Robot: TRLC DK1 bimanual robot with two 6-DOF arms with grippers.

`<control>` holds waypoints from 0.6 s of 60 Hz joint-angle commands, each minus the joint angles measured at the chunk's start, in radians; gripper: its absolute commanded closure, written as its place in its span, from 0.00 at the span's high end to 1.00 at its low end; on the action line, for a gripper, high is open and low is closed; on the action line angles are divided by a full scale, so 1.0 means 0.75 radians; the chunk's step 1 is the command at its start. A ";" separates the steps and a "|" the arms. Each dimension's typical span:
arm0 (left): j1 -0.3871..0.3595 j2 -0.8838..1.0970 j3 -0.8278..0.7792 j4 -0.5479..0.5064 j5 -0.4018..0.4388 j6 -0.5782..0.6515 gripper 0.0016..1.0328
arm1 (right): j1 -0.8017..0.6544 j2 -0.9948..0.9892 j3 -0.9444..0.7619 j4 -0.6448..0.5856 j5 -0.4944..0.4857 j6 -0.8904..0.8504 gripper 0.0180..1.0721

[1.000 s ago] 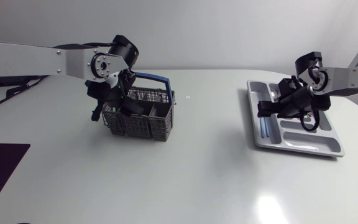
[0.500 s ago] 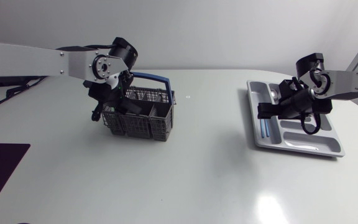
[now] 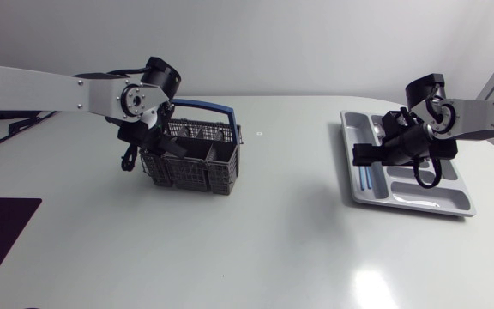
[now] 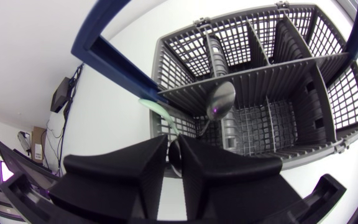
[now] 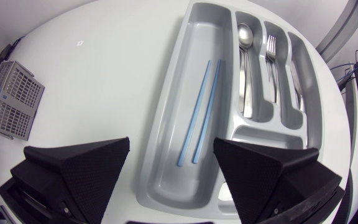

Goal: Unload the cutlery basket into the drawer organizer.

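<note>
The left gripper (image 4: pixel 173 146) stands inside the grey slotted plastic cutlery basket (image 4: pixel 328 93). Its two fingers are drawn almost together on the stem of a shiny metal spoon (image 4: pixel 220 101), whose bowl sticks up at a divider's top in an end compartment, so I judge the step in hand to be lifting that spoon out. To do it well, the lift should run straight along the spoon's own line so the spoon does not snag the divider beside it. It should also keep clear of the basket's blue hoop handle (image 4: pixel 114 56), which crosses just ahead of the fingers; the light basket may ride up if anything catches. The spoon then belongs beside the other metal spoon (image 5: pixel 246 59) in the grey moulded drawer organizer (image 5: pixel 166 124). The organizer lies well apart on the table's right side, under the right gripper (image 5: pixel 171 148), whose fingers are spread wide and hold nothing. The actual contact on the stem is hidden by the fingers. A pale green strip (image 4: pixel 157 111) runs toward the same gap and may be caught too. The head view shows the left gripper only as a dark mass in the basket.
</note>
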 commanded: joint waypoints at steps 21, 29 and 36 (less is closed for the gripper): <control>-0.090 -0.165 -0.110 0.093 -0.156 0.114 0.03 | 0.042 -0.077 -0.063 0.006 0.043 -0.012 0.93; -0.118 -0.251 -0.108 0.103 -0.197 0.175 0.03 | 0.057 -0.116 -0.081 0.006 0.049 -0.024 0.93; -0.153 -0.349 -0.112 0.105 -0.228 0.216 0.03 | 0.075 -0.187 -0.106 0.002 0.051 -0.036 0.95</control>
